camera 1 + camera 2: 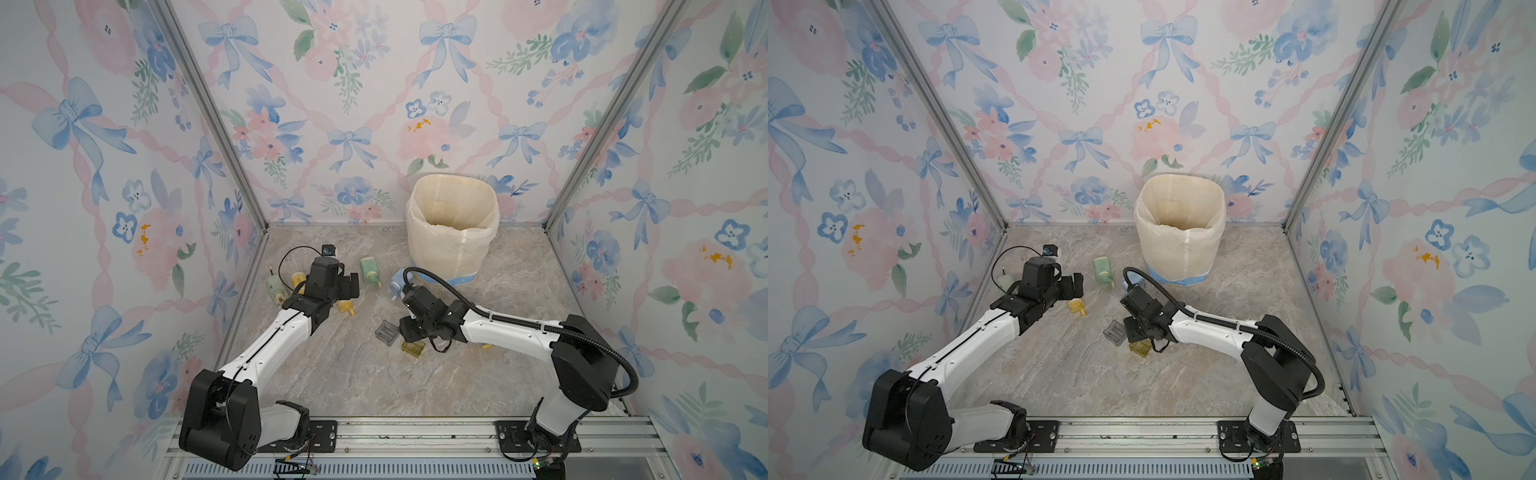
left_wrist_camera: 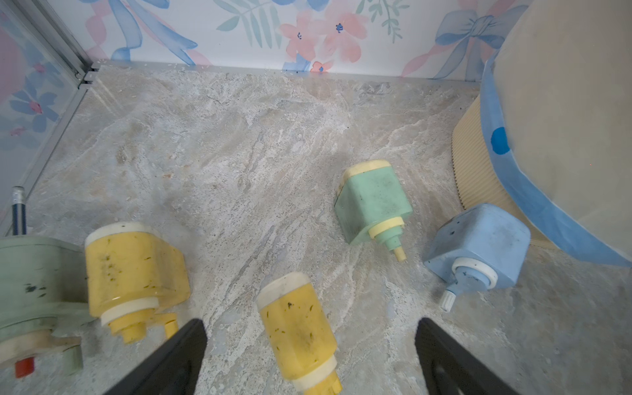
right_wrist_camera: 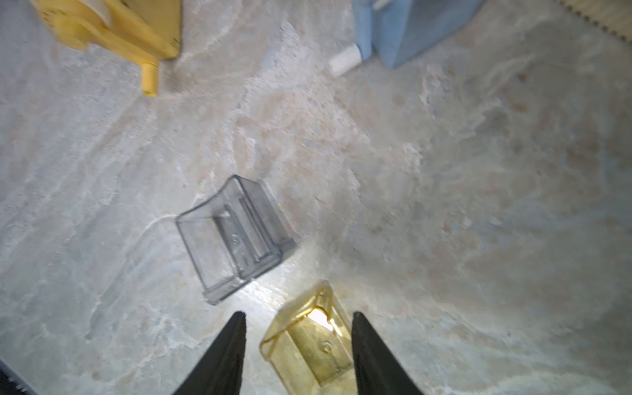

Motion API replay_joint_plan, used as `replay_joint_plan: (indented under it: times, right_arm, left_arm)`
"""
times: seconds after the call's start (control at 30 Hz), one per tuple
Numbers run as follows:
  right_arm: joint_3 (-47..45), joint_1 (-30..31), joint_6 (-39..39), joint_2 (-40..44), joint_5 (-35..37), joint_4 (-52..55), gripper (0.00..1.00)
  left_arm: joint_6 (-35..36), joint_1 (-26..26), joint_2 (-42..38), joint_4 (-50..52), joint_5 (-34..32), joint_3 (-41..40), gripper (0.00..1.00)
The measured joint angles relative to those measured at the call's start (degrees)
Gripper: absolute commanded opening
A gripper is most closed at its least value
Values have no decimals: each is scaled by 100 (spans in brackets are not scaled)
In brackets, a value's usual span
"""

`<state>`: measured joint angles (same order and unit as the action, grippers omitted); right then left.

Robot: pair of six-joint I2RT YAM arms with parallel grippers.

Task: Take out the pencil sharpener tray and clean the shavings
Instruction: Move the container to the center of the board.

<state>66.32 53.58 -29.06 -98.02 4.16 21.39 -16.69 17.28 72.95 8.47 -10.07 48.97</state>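
Observation:
A clear yellow tray lies on the marble floor between the fingers of my right gripper, which is open, with a gap showing on one side. The same tray sits just under the right gripper in both top views. A clear grey tray lies empty beside it. My left gripper is wide open above a yellow pencil sharpener and holds nothing. No shavings show in either tray.
More sharpeners lie on the floor: a second yellow one, a green one, a blue one and a pale green one with a pencil. A lined bin stands at the back wall.

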Motion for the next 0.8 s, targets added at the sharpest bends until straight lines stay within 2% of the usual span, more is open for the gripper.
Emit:
replay_joint_plan:
  times: [0.33, 0.8]
  right_arm:
    - [892, 133, 107, -1091, 103, 131, 49]
    - [662, 577, 79, -1139, -26, 131, 49]
  left_arm:
    - [-2, -236, 0, 46, 240, -2, 98]
    - [-251, -212, 197, 57, 326, -85, 98]
